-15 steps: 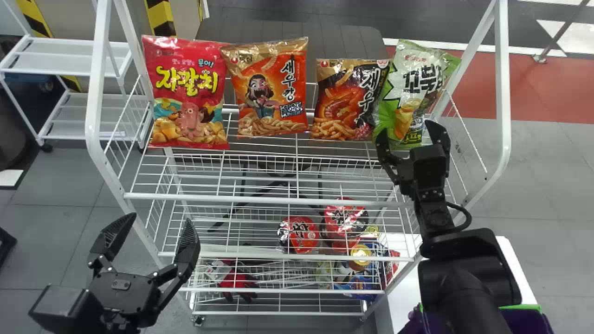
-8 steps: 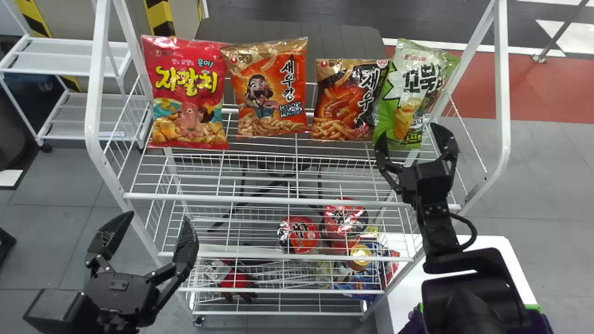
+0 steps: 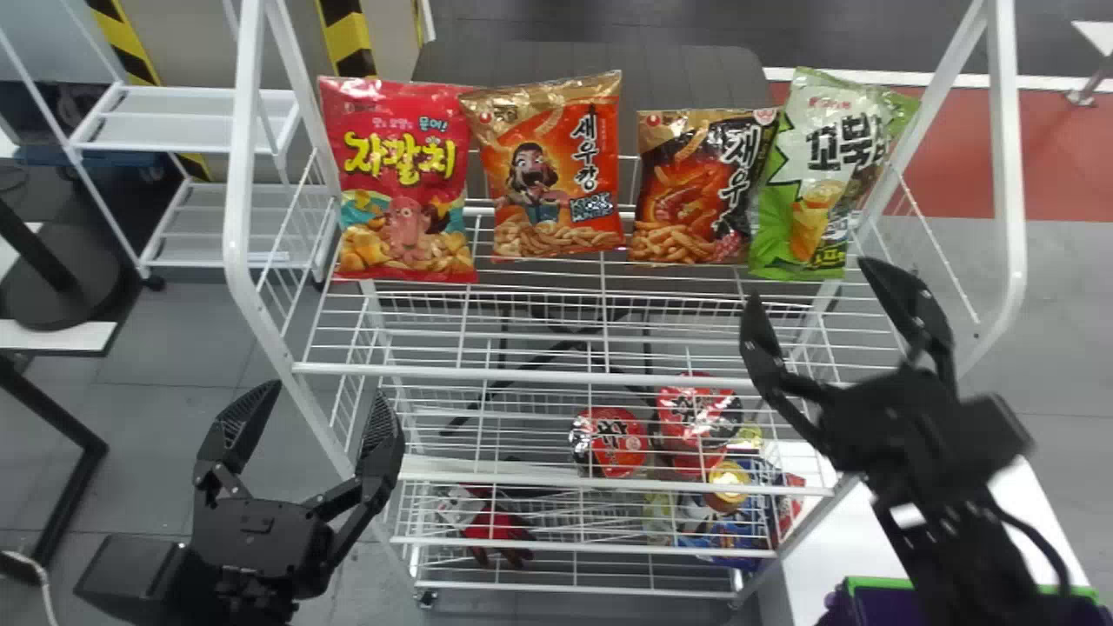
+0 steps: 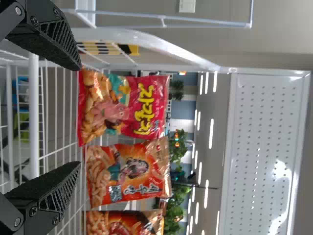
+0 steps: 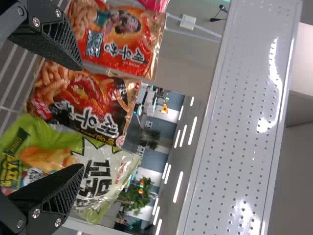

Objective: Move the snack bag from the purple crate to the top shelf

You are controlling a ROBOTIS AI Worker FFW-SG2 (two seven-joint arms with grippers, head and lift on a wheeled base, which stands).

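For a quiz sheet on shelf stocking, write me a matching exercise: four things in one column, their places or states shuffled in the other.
Things
1. Green snack bag
2. Purple crate
3. Right gripper
4. Red octopus-print snack bag

Places or states
A. Open, nothing between its fingers
B. Left end of the row on the top shelf
C. Right end of that row
D. Bottom right of the head view

Right pairs: 1-C, 2-D, 3-A, 4-B
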